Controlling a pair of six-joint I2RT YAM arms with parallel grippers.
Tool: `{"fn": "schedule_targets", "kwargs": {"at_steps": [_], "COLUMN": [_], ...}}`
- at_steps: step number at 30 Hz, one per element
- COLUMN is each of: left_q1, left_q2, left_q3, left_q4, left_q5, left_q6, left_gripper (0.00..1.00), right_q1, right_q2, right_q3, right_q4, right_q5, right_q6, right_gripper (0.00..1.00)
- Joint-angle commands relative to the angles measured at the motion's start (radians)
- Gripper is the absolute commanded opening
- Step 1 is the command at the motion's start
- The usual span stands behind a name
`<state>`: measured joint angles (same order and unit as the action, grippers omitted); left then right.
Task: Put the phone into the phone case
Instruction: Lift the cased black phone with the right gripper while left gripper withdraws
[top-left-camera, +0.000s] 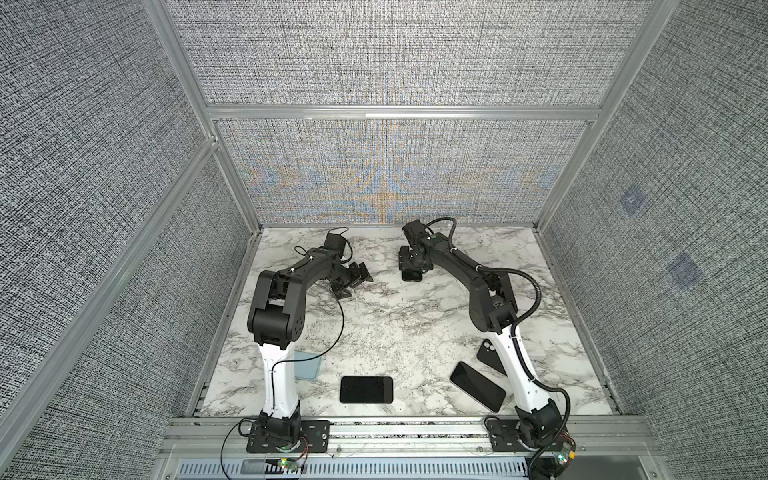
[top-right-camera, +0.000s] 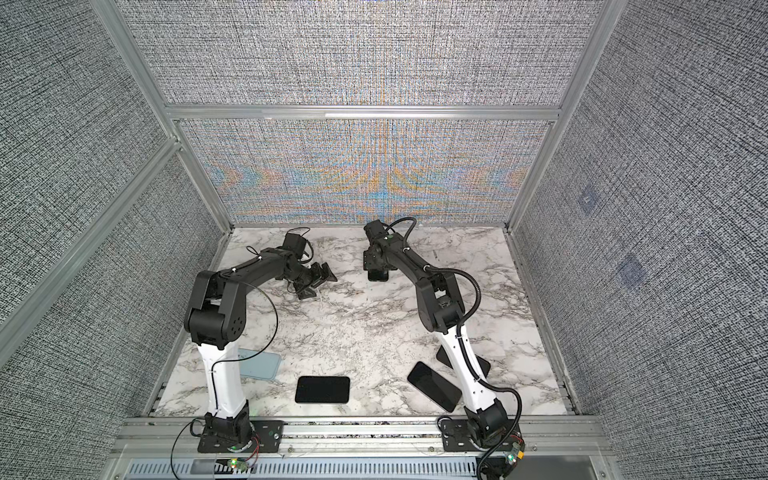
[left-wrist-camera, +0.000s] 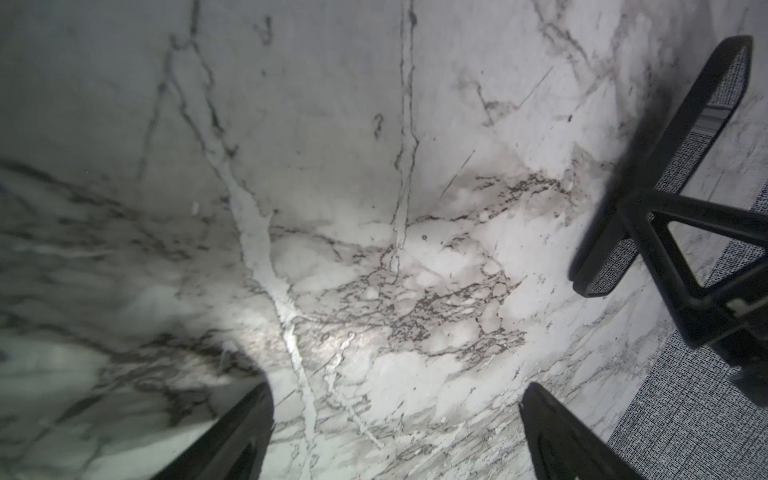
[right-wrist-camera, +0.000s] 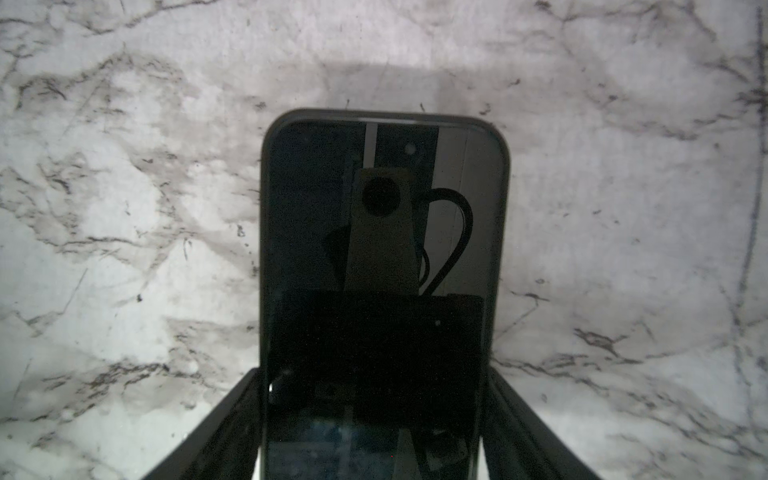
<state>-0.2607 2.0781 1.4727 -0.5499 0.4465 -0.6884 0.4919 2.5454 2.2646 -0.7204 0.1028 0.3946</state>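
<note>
Right claw (right-wrist-camera: 374, 376) grips the phone (right-wrist-camera: 382, 199) by its sides on the worktop (right-wrist-camera: 124, 208); left claw (top-left-camera: 354, 284) gapes, empty. Next call, I'd say: open, let go of the phone, leaving it there.

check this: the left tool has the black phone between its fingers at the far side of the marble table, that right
Not quite: the right tool has the black rectangular phone between its fingers at the far side of the white marble-patterned table, as the right wrist view shows. The left tool is open and empty.
</note>
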Motion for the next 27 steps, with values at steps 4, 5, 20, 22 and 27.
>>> {"fn": "schedule_targets", "kwargs": {"at_steps": [4,5,20,22,27], "left_q1": [0.002,0.003,0.005,0.005,0.005], "left_q2": [-0.016,-0.014,-0.037,-0.042,-0.081], "left_q3": [-0.015,-0.016,-0.048,-0.054,-0.068], "left_q4": [-0.006,-0.005,0.01,0.014,-0.011], "left_q5": [-0.006,-0.006,-0.012,-0.009,-0.012], "left_q6": [0.012,0.013,0.012,0.009,0.012], "left_gripper": [0.94,0.94,0.94,0.94,0.94], "right_q1": [0.002,0.002,0.002,0.003,0.007], "right_q2": [0.003,0.003,-0.014,-0.024,-0.095], "right_q3": [0.007,0.008,0.004,0.003,-0.024], "right_q4": [0.007,0.009,0.004,0.002,-0.014], "right_q5": [-0.006,-0.008,-0.009,-0.025,-0.054], "right_q6": [0.003,0.003,0.01,0.01,-0.002], "right_gripper": [0.78,0.79,0.84,0.84,0.84]}}
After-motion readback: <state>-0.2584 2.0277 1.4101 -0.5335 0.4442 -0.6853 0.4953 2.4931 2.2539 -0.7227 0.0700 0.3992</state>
